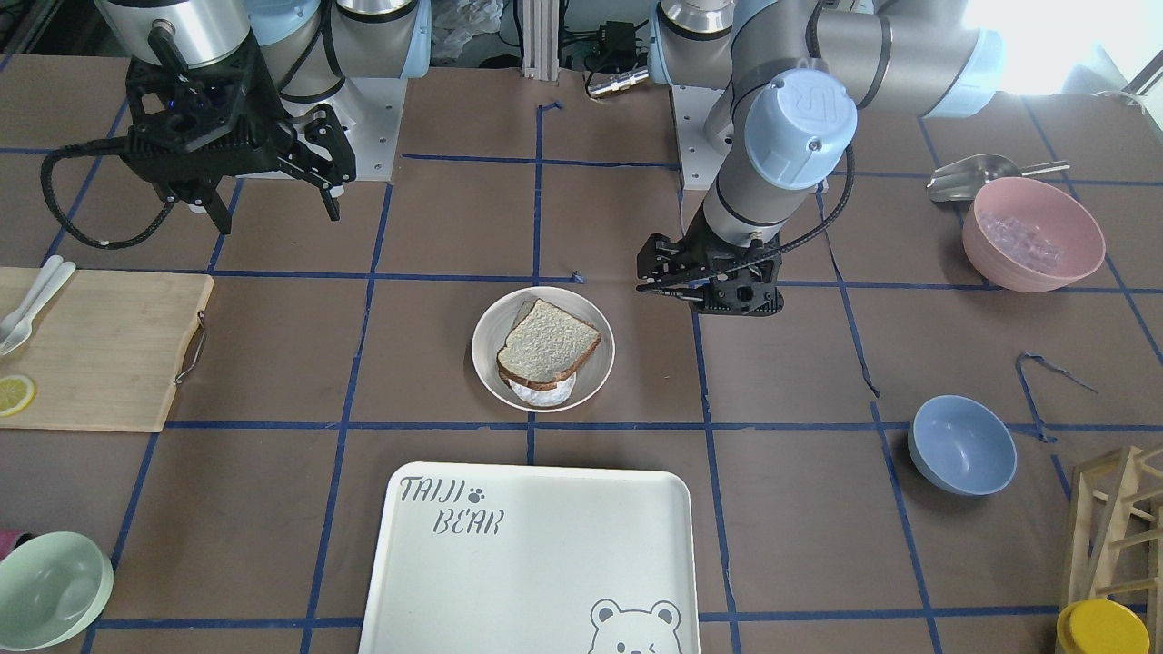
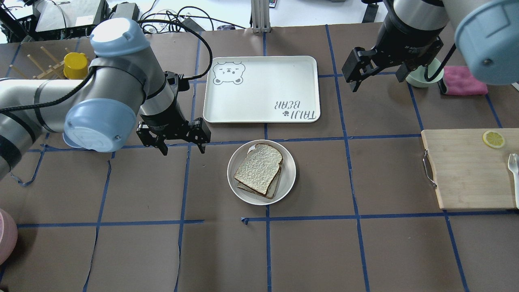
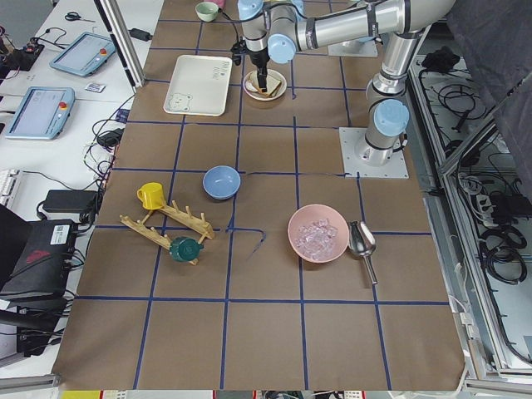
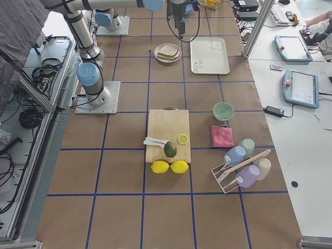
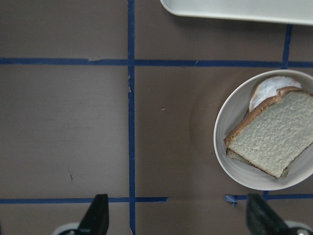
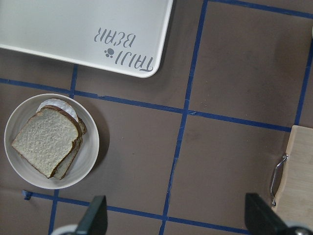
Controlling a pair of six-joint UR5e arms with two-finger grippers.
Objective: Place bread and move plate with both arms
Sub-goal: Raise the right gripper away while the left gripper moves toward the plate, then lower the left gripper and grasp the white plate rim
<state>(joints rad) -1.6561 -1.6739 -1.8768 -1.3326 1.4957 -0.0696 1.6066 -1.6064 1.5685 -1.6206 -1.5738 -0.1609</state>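
The round cream plate (image 2: 287,183) sits at the table's middle. On it lies the bread (image 2: 258,168), a pale slice with a dark brown crust, stacked on another slice and something white. My left gripper (image 2: 182,149) is open and empty, hanging above the table just left of the plate. Its wrist view shows the plate (image 5: 226,119) and the bread (image 5: 271,132) at the right. My right gripper (image 2: 377,80) is open and empty, raised high to the far right of the plate. Its wrist view shows the plate (image 6: 91,152) at the lower left.
The white bear-printed tray (image 2: 261,89) lies just beyond the plate. A wooden cutting board (image 2: 466,170) with a lemon slice lies at the right. A green bowl (image 2: 421,77) and a pink cloth (image 2: 466,81) lie under the right arm. A blue bowl (image 1: 961,445) and a pink bowl (image 1: 1033,234) stand on my left side.
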